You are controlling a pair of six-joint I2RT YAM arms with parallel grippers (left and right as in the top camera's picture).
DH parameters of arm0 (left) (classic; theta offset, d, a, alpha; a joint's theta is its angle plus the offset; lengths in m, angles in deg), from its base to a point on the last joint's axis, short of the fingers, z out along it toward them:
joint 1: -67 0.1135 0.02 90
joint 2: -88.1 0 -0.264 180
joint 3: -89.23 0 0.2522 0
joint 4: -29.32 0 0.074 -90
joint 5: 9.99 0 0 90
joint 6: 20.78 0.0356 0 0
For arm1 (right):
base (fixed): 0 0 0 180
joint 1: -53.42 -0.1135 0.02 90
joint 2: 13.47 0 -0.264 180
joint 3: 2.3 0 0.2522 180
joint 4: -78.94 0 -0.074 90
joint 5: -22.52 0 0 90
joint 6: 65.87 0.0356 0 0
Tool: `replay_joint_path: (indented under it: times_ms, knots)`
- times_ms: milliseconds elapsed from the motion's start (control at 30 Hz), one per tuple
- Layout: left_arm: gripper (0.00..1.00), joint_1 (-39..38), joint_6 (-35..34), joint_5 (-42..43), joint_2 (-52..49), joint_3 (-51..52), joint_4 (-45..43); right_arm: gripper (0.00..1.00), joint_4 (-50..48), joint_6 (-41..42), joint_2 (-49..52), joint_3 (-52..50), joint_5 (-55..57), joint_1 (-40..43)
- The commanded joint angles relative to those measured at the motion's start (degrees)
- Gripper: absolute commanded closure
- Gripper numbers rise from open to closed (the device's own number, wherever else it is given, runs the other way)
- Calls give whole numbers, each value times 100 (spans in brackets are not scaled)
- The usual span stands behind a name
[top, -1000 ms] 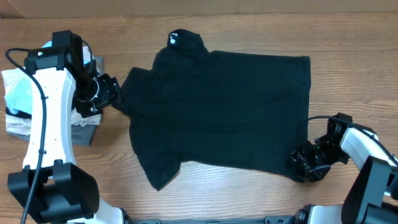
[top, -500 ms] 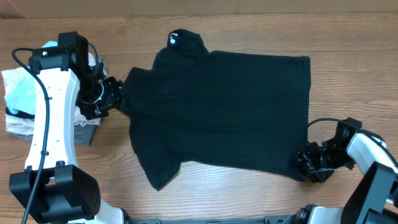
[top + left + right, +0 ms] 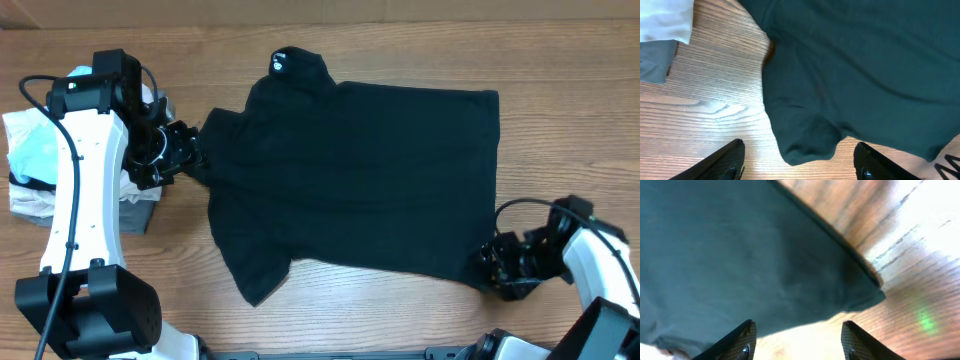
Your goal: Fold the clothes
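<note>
**Both grippers open at the edges of the black shirt**

The black shirt (image 3: 360, 180) is lying spread flat across the middle of the wooden table (image 3: 560, 120). Its collar is pointing toward 11 o'clock, and a small white label (image 3: 279, 63) is showing there.

My left gripper (image 3: 185, 155) is sitting at the shirt's 9 o'clock edge, by the sleeve. In my left wrist view the gripper (image 3: 800, 165) is standing wide open. The rounded sleeve end (image 3: 805, 147) is lying on the wood between the two fingers (image 3: 725, 160), and I am not pinching any cloth.

My right gripper (image 3: 497, 265) is sitting at the shirt's 4 o'clock corner. In my right wrist view that gripper (image 3: 797, 347) is standing about half open, and the hem corner (image 3: 860, 297) is lying flat just ahead of the fingertips (image 3: 737, 340).

A stack of white and grey folded garments (image 3: 30, 165) is resting at 9 o'clock on the table, just beyond my left arm.
</note>
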Motion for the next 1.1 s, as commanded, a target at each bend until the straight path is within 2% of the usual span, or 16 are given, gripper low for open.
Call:
replay_joint_path:
  times_ms: [0, 267, 367, 467, 633, 867, 1067]
  knots:
    - [27, -7, 151, 68, 66, -101, -11, 42, -229, 470, -57, -415, -28, 17]
    - [26, -7, 153, 70, 66, -98, -13, 44, -752, 782, -57, -861, 111, 17]
    - [27, -7, 153, 70, 66, -98, -4, 59, -979, 970, -57, -861, 258, 17]
    - [27, -7, 170, 70, 66, -98, 31, 78, -1209, 966, -57, -857, 295, 17]
    - [27, -7, 372, 68, 66, -98, 68, 92, -1123, 717, -59, -772, 426, 15]
    - [29, -98, 566, 160, 68, -96, 240, 96, -651, 212, -81, -245, 422, 15]
    - [29, -935, 382, 42, 142, 92, 428, 96, -444, -33, -79, 310, 308, 15]
